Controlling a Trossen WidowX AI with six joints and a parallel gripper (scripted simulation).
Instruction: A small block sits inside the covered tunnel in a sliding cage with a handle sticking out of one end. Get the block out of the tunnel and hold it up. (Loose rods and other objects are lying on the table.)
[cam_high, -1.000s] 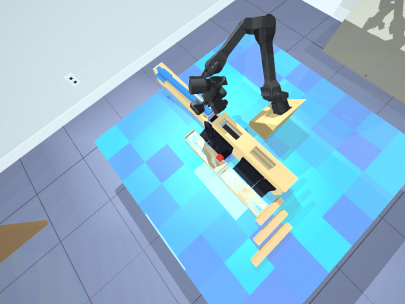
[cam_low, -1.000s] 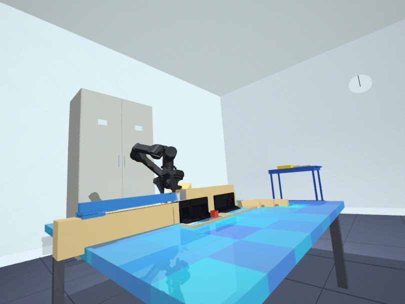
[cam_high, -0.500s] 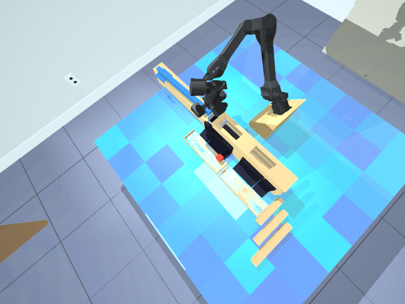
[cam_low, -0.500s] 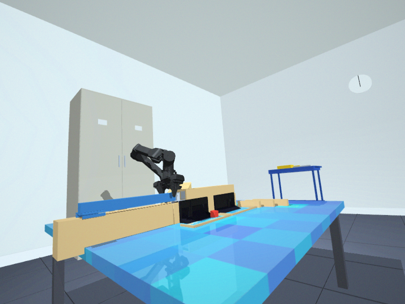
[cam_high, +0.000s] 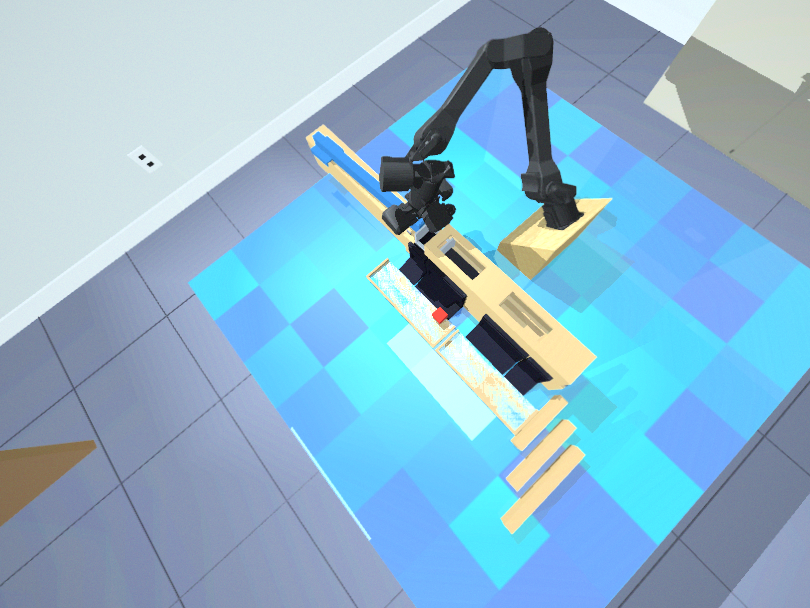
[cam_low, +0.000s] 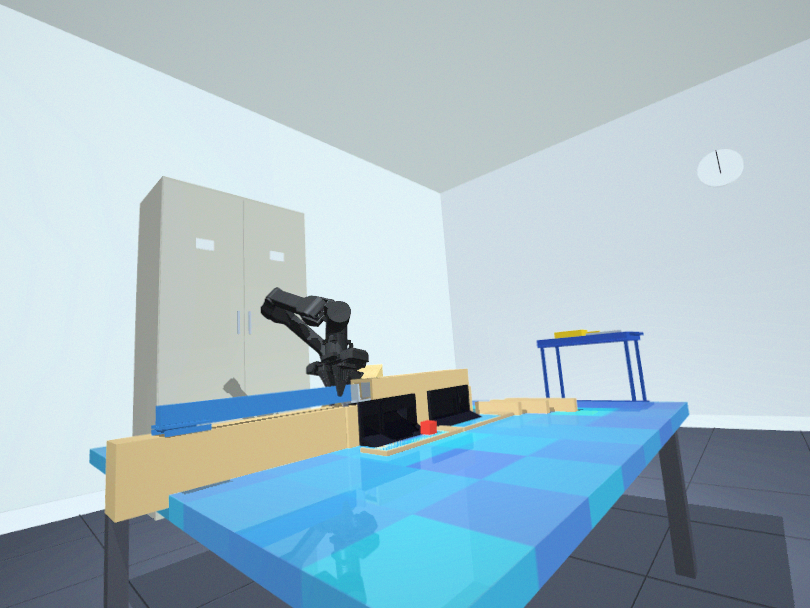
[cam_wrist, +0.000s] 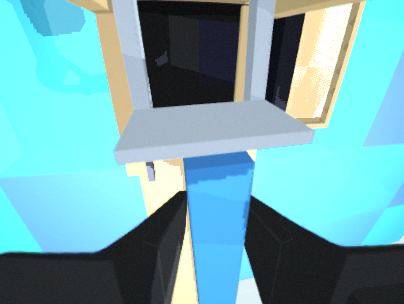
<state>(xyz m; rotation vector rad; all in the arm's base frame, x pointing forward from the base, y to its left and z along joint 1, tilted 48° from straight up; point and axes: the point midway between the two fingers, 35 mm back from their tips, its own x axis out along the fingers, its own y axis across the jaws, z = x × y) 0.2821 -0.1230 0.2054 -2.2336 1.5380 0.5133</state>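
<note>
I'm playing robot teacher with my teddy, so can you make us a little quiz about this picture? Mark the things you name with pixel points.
1. True or false: the red block (cam_high: 439, 315) (cam_low: 428, 427) is held up in the air by the gripper (cam_high: 418, 225) (cam_low: 340, 391) (cam_wrist: 218, 220).
2. What colour is the long handle (cam_high: 356, 171) (cam_low: 255, 402) (cam_wrist: 218, 200) that the gripper is shut on? A) yellow B) blue C) green
3. Fill in the gap: past the far end of the tunnel box (cam_high: 487, 287) (cam_low: 422, 386), ____ wooden strips lie side by side on the table (cam_high: 327, 323) (cam_low: 457, 517).

Key: 1 false; 2 B; 3 three
</note>
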